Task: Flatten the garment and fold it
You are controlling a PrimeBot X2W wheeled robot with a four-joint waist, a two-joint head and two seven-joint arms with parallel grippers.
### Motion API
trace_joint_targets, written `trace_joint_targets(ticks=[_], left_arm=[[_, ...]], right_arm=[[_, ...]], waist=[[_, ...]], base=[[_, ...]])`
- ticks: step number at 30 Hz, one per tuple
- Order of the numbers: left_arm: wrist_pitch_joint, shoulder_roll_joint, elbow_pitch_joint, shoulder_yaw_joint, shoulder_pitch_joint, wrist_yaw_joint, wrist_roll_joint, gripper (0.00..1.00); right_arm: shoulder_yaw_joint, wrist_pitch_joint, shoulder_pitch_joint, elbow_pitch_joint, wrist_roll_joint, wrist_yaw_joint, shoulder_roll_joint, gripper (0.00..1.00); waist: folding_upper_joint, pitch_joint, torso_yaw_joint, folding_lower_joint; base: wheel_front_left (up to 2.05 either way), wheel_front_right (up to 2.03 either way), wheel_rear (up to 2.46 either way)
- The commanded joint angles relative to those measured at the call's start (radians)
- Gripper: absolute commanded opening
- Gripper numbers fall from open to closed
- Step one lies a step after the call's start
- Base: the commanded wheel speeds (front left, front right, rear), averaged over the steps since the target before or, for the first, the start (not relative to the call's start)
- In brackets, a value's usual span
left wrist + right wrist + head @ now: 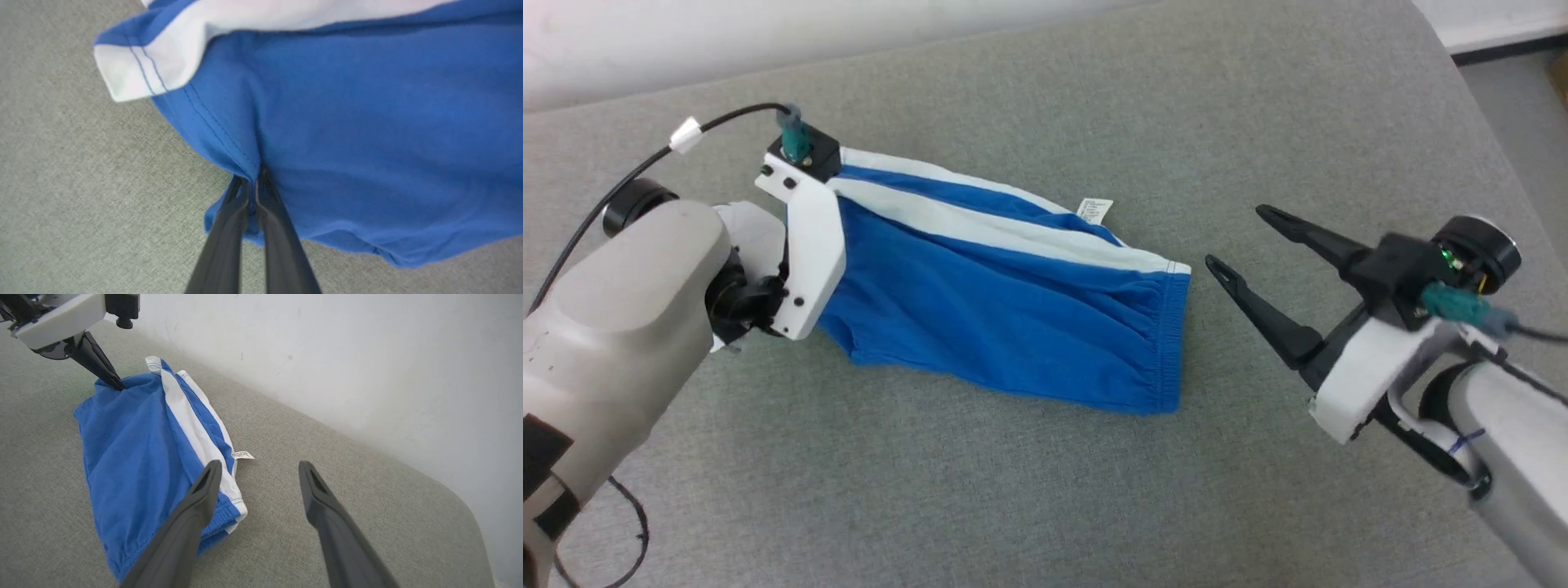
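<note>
Head view | garment (1013, 318) blue, rumpled | left fingers (222, 245) pinch it | right fingers (1262, 314) apart

The shorts (1013, 318) are bright blue with two white stripes down one side, blue stitching on the white hem, tiny white label (1094, 210). Surface (1094, 490) underneath is a speckly grey weave, wall (367, 355) plain white. Left gripper (250, 179) and right gripper (1236, 236) both have black fingers.

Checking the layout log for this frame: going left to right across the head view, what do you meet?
left forearm → left wrist housing → garment → right gripper, open → right forearm
</note>
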Motion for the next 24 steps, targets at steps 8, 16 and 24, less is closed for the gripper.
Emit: trace_joint_targets(ticks=[8,16,24], left_arm=[[-0.057,0.007,-0.036,-0.017,0.043,-0.007,-0.021,0.00],[-0.092,0.007,-0.039,-0.021,0.035,-0.007,-0.027,0.00],[-0.114,-0.008,-0.036,-0.023,0.008,-0.007,-0.022,0.00]], right_arm=[[0.218,0.348,-0.160,-0.063,0.274,-0.002,-0.121,1.00],[0.297,0.562,-0.239,0.087,0.420,-0.002,-0.041,1.00],[0.336,0.549,-0.206,0.350,0.427,-0.002,0.130,1.00]], waist=[[0.0000,-0.049,0.021,-0.0001],[0.0000,-0.033,0.037,-0.0001],[0.0000,0.009,0.068,-0.0001]], base=[[0.00,0.00,0.00],[0.00,0.00,0.00],[0.00,0.00,0.00]])
